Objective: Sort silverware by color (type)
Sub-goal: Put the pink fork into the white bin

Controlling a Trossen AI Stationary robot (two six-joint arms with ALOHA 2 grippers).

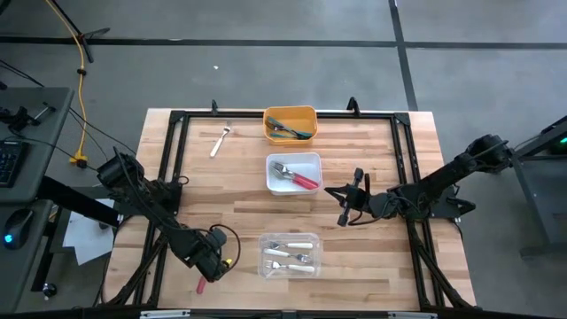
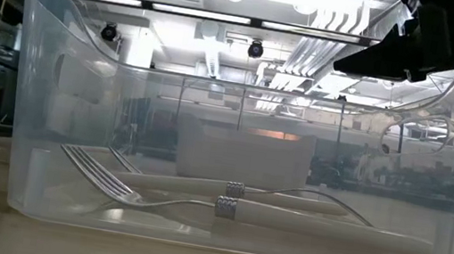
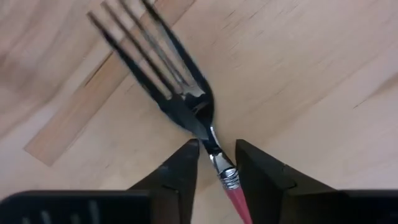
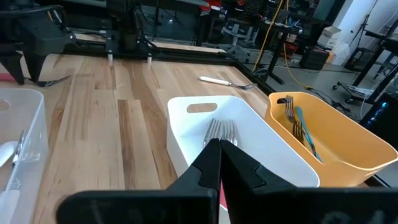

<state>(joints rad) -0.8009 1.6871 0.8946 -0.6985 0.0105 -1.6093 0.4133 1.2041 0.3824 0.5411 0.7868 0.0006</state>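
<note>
A fork with a pink-red handle [image 3: 211, 134] lies on the wood near the table's near-left corner, its handle [image 1: 202, 283] showing in the high view. My left gripper [image 3: 216, 163] is open and points down over it, one finger on each side of the neck. My right gripper [image 4: 219, 152] is shut and empty, hovering just right of the white bin [image 1: 312, 160]. That bin holds pink-red forks. The orange bin [image 1: 291, 112] holds teal forks. The clear bin [image 2: 33, 98] holds white-handled forks [image 2: 321, 222]. One white-handled fork [image 1: 219, 142] lies loose at the far left. My left gripper comes from above, pointing down, its fingers across the pink-red fork at the neck [image 3: 214, 149], just ahead of the silver ferrule. A gap shows beside one finger [image 3: 183, 171]. I cannot tell whether the other finger [image 3: 261, 174] touches the ferrule. The fork lies flat on the table.
The three bins stand in a row down the table's middle: orange far, white middle, clear [image 1: 290, 254] near. A black frame [image 1: 177, 115] runs along the table's edges. Bare wood lies left and right of the bins. Cables trail beside the left arm.
</note>
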